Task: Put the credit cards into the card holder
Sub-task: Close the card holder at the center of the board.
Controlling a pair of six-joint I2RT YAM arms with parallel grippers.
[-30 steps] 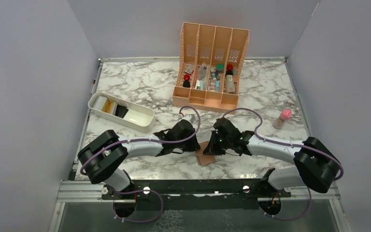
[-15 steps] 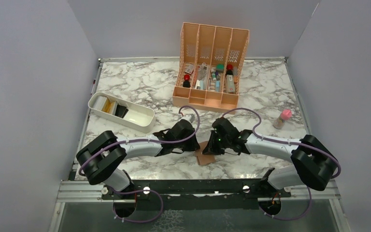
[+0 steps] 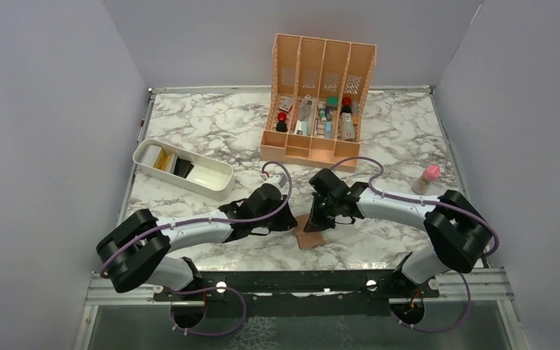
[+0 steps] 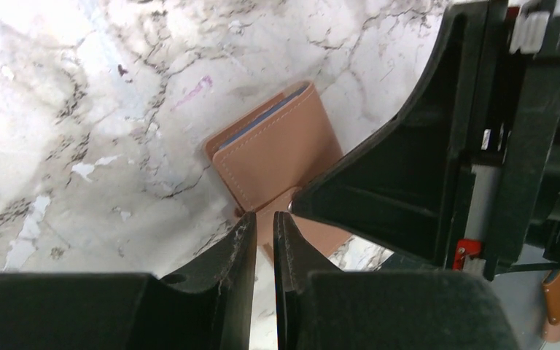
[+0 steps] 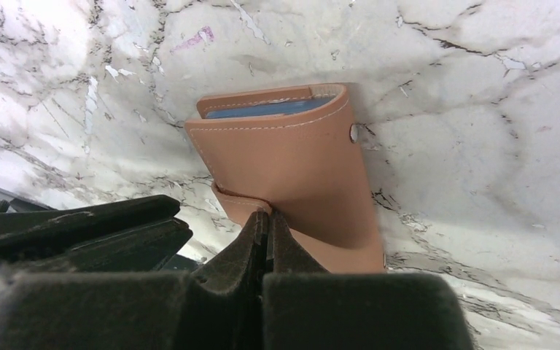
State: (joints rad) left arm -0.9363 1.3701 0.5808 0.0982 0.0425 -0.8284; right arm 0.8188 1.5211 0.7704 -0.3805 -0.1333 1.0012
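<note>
Card holder: brown and folded, lying flat on the marble surface at the near centre, between the two grippers.
Blue edge: showing inside the holder's far open end; whether it is lining or a card cannot be told.
Credit cards: none showing loose in any view.
Tab: wrapping the holder's near end, where only the right gripper is working.
Left gripper: fingers drawn almost together, leaving a thin slit with nothing visible in it; tips raised clear of the tab.
Right gripper: fingers pressed together, tips touching the tab; whether thin leather is being pinched between them cannot be told.
Reason for placement: only the right gripper is at the tab end, probably to work the flap open, with the left held clear.
Top view: showing both arms converging, but hiding most of the holder.
Wrist views: showing the tab, the stitching and the blue edge.
Surroundings: peach organizer, white tray and small bottle, all standing well apart.
</note>
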